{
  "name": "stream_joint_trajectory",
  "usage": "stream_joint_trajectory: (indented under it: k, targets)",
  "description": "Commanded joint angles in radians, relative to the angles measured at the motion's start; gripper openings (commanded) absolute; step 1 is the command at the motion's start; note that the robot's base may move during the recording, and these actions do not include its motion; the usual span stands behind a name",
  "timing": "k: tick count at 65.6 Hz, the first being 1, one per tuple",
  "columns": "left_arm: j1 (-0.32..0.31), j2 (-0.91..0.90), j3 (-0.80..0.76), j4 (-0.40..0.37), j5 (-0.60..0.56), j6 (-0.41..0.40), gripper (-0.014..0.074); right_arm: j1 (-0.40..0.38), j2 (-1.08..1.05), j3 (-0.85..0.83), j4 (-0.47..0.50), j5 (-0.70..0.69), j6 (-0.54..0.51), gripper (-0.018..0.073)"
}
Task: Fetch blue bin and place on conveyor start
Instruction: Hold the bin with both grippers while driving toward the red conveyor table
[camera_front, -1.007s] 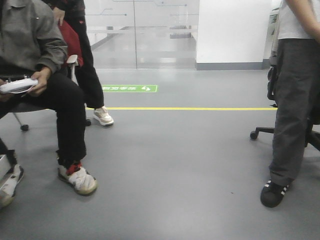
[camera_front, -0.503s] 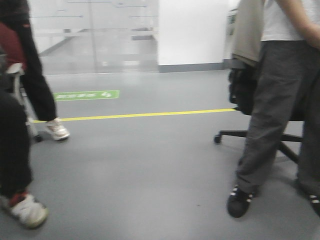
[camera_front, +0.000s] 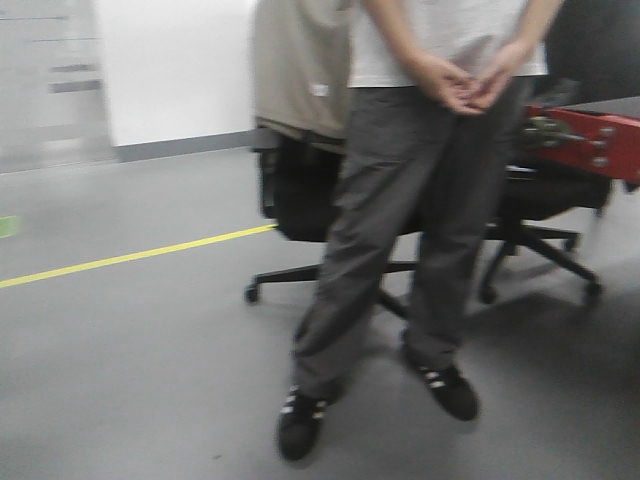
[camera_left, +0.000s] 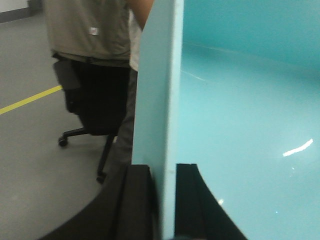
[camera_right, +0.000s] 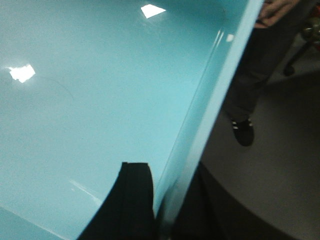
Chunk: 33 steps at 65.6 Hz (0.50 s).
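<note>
The blue bin (camera_left: 240, 115) is a pale turquoise tub that fills most of both wrist views. My left gripper (camera_left: 164, 200) is shut on its left wall, one black finger inside and one outside. My right gripper (camera_right: 167, 205) is shut on its right wall (camera_right: 220, 85) in the same way. The bin's inside (camera_right: 90, 90) is bare and glossy. In the front view a red metal frame with silver bolts (camera_front: 590, 140) shows at the right edge, partly behind a standing person. The belt itself is hardly visible. Neither gripper nor the bin shows in the front view.
A person in grey trousers (camera_front: 400, 220) stands close ahead with hands clasped in front. Black office chairs (camera_front: 300, 190) stand behind the person. A yellow floor line (camera_front: 130, 257) crosses the grey floor at left. A white wall (camera_front: 170, 70) is at the back.
The front view has swung to the right. The seated person and yellow line slid left, the standing person came to the centre, and the red frame came into view at right.
</note>
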<state>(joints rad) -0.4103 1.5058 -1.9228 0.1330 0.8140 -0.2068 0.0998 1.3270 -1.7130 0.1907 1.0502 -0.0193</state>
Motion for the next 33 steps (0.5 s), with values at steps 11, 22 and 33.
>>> stream_joint_trajectory:
  k: [11,22,33]
  targets:
    - [0.004,-0.017,-0.011,-0.013,-0.079,-0.014,-0.0111,-0.006,-0.011,-0.007,-0.027,-0.012,-0.031,-0.0152]
    - [0.004,-0.017,-0.011,-0.013,-0.079,-0.014,-0.0111,-0.006,-0.011,-0.007,-0.027,-0.012,-0.031,-0.0152]
    - [0.009,-0.017,-0.011,-0.013,-0.079,-0.014,-0.0111,-0.006,-0.011,-0.007,-0.027,-0.012,-0.031,-0.0152]
